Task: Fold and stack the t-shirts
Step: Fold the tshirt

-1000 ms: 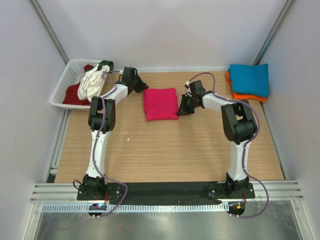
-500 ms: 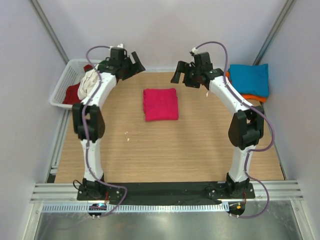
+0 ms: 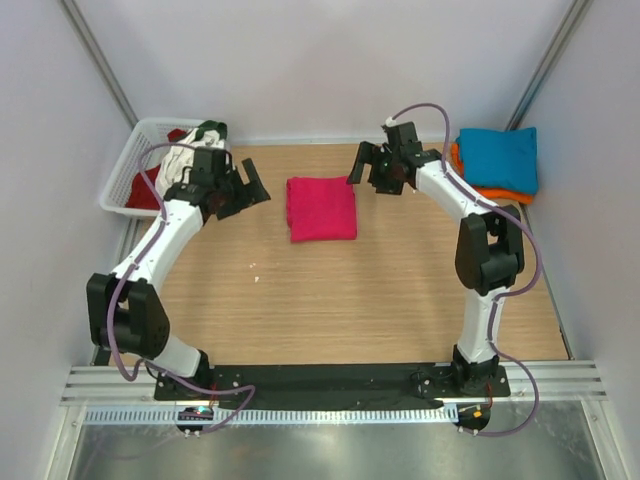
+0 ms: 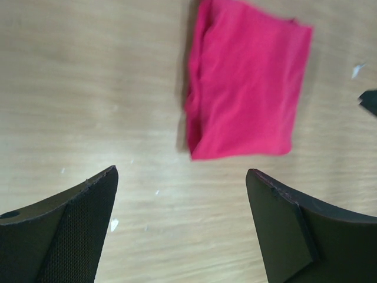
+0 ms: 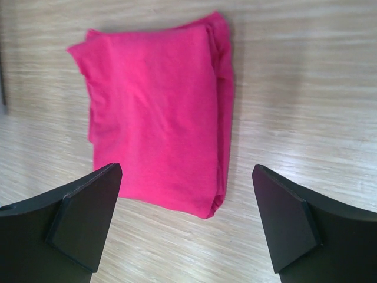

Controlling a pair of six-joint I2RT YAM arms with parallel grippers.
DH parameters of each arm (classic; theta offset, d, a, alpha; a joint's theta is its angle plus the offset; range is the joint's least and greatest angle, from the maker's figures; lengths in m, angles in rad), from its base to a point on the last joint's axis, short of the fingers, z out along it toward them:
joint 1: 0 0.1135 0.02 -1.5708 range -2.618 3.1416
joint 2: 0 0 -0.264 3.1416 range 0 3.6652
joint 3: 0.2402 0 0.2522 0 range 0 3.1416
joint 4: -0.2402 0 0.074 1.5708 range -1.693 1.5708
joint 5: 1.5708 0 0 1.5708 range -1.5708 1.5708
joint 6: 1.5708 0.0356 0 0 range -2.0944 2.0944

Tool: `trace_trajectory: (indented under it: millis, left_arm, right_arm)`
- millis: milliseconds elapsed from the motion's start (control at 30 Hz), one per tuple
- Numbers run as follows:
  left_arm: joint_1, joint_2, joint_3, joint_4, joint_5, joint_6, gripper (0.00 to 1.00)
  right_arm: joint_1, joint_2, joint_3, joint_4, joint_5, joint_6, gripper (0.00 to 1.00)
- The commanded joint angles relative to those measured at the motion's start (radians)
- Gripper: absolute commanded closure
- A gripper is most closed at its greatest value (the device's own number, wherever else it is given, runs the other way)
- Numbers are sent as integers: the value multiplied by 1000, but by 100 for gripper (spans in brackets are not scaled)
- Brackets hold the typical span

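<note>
the table (image 3: 330,300) bears a teal t-shirt (image 3: 498,155) stacked on an orange t-shirt (image 3: 497,192) at its far right. the folded pink t-shirt (image 3: 321,208) lies flat between the left gripper (image 3: 248,190) and the right gripper (image 3: 362,168), both jaws wide apart, holding nothing.

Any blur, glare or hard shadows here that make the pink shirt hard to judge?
Left wrist: slightly soft, the pink shirt and wood grain smeared, probably motion blur. Right wrist: sharp, folds and grain crisp, narrow shadow along the shirt's right edge. Top view: even light, faint shadows, no glare on the table.
</note>
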Motion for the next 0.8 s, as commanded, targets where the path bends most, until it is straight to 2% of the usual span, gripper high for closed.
trace_trajectory:
  millis: [0, 367, 600, 767]
  left_arm:
    - [1, -106, -56, -45, -3, 19, 9]
    - [1, -229, -178, -83, -33, 62, 1]
    - [1, -266, -207, -83, -44, 70, 0]
    - [1, -281, -227, -83, -49, 73, 0]
  right_arm:
    - [2, 8, -47, 51, 1, 26, 0]
    - [3, -42, -171, 114, 47, 31, 0]
    - [9, -5, -180, 105, 87, 11, 0]
    - [22, 7, -229, 192, 90, -20, 0]
